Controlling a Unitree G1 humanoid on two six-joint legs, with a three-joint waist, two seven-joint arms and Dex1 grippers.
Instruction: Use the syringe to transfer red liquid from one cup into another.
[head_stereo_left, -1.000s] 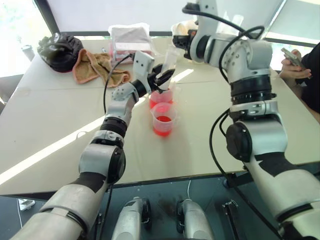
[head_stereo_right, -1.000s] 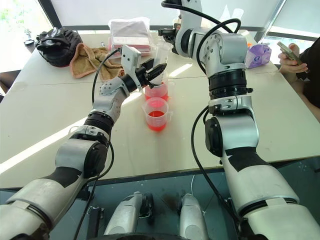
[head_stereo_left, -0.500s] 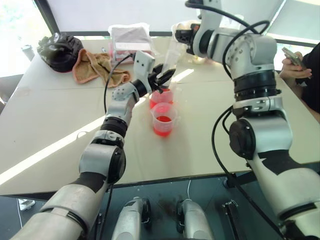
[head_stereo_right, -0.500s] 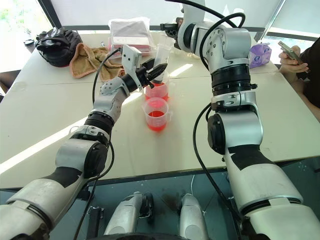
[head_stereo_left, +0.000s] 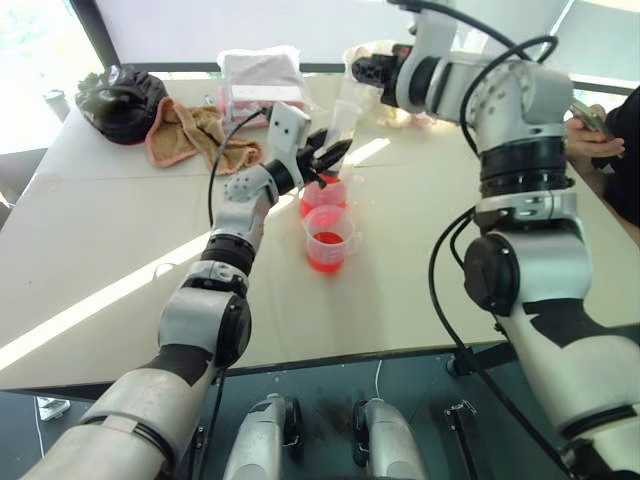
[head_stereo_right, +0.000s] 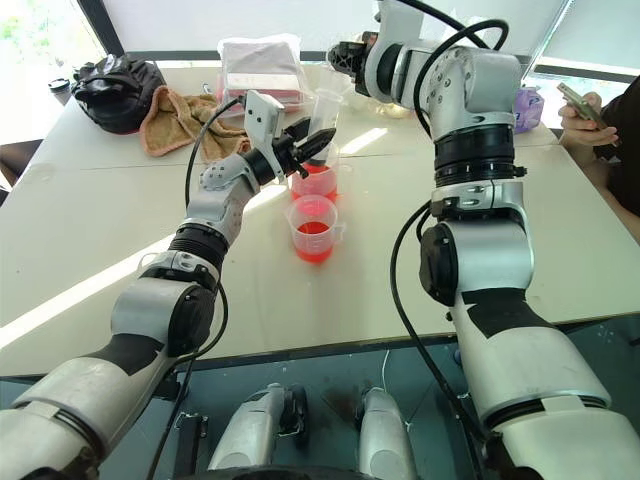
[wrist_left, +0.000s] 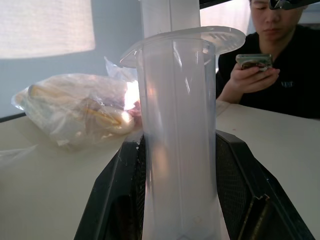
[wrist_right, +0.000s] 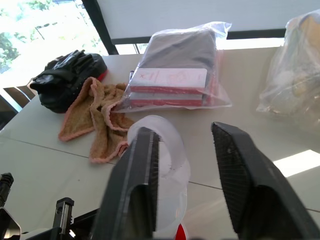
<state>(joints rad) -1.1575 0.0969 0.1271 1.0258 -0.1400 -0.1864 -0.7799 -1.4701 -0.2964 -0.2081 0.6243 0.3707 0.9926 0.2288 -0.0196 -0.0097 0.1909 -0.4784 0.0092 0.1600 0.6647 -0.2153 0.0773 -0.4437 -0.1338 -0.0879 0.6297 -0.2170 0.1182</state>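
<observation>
Left gripper (head_stereo_right: 312, 143) has its jaws clamped on the syringe (head_stereo_right: 322, 118) barrel, upright over the far cup (head_stereo_right: 314, 181) on the desk (head_stereo_right: 100, 230), right gripper (wrist_right: 182, 165) jaws spread around the plunger top, gripping nothing; smooth clear plastic, light, stiff, probably slippery, so I'd grab barrel and flange.

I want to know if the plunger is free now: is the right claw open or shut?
Open. In the right wrist view the right claw has a clear gap between its fingers, with the syringe plunger top beside one finger, unclamped.
</observation>
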